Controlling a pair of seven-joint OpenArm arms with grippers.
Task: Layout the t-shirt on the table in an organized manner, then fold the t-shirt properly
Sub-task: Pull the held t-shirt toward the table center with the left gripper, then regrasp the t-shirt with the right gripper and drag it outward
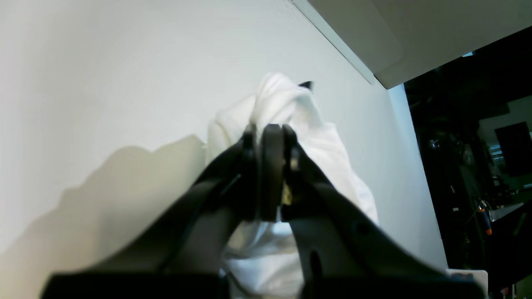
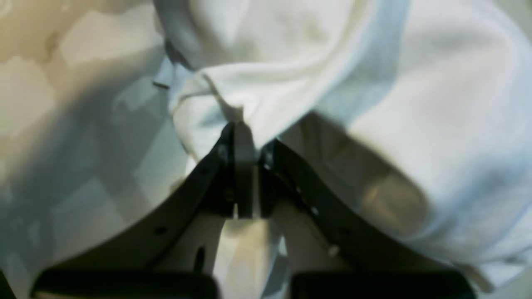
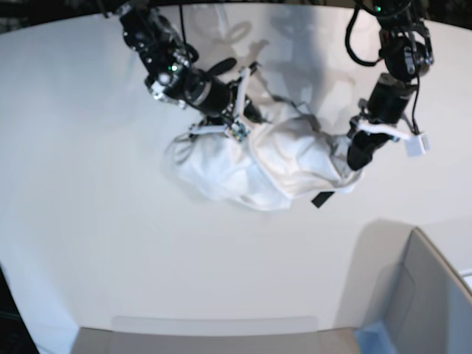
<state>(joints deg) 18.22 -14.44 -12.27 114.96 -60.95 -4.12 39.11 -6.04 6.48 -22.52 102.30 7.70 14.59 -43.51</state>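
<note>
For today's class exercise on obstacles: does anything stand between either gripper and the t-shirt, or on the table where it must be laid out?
Nothing visible does. The left gripper and right gripper are both already shut on the t-shirt, bunched and held up over the table. The grey box sits at the table's edge, apart from the shirt.

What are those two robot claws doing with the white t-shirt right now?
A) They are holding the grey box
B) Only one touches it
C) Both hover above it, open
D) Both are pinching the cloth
D: the left gripper and the right gripper are each clamped shut on bunched folds of the t-shirt, which hangs crumpled between them.
</note>
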